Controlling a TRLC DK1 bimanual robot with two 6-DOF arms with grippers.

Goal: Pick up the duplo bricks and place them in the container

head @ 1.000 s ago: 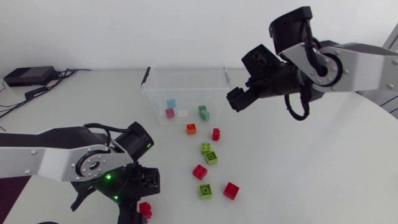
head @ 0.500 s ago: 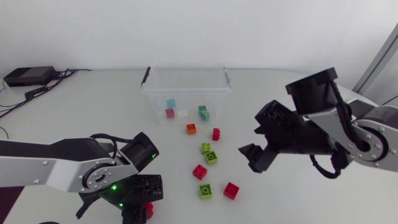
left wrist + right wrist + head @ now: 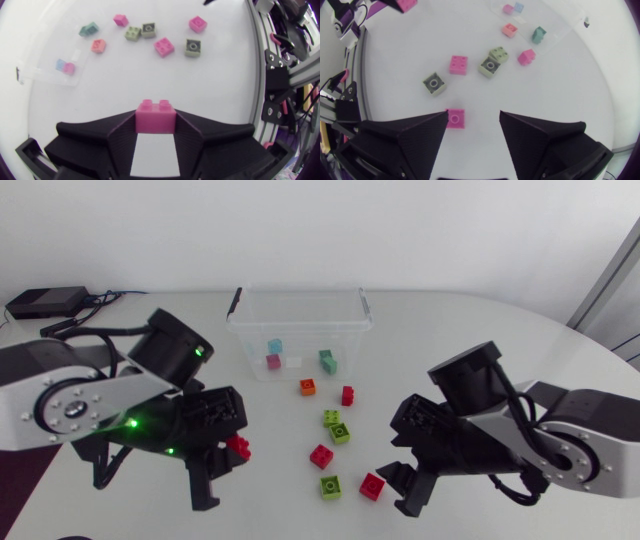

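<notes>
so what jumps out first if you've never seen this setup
The red brick clamped in the left jaws, held above the table's left side. Then the right jaws, open, just short of another red brick, with loose bricks scattered between the arms and the clear container behind them.

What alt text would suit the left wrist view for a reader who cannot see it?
The left gripper is shut on a red brick, held between its two black fingers. Ahead of it, several loose bricks lie scattered on the white table, and off to one side is the clear container with a few bricks inside.
</notes>
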